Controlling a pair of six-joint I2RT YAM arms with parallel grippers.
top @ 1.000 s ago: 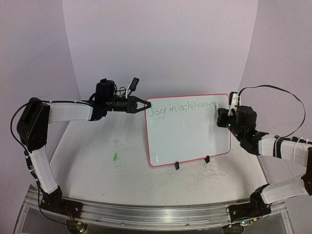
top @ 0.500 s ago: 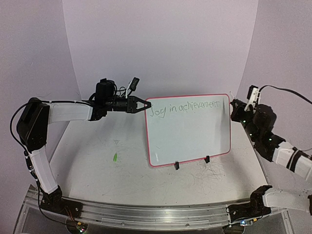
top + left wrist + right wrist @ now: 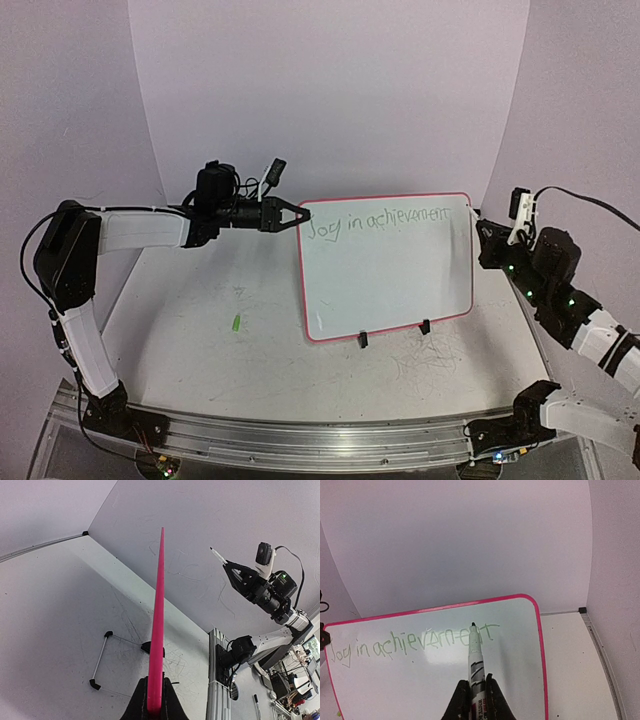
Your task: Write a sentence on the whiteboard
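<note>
Whiteboard [image 3: 385, 280] clamped at top-left corner by my left gripper [image 3: 292, 214], right gripper [image 3: 476, 692] closed on marker [image 3: 475, 650] off its right edge; for next line, press tip lightly, squarely.

whiteboard [image 3: 390, 285]: glossy white, thin pink-red rim (edge-on in the left wrist view it reads as solid pink). clip feet [image 3: 363, 340]: black. sentence [image 3: 375, 222]: pale green, thin strokes. marker [image 3: 476, 665]: white barrel, black tip, black print. table [image 3: 190, 300]: off-white, grey scribbles [image 3: 425, 362], one small bright-green bit [image 3: 237, 323].
</note>
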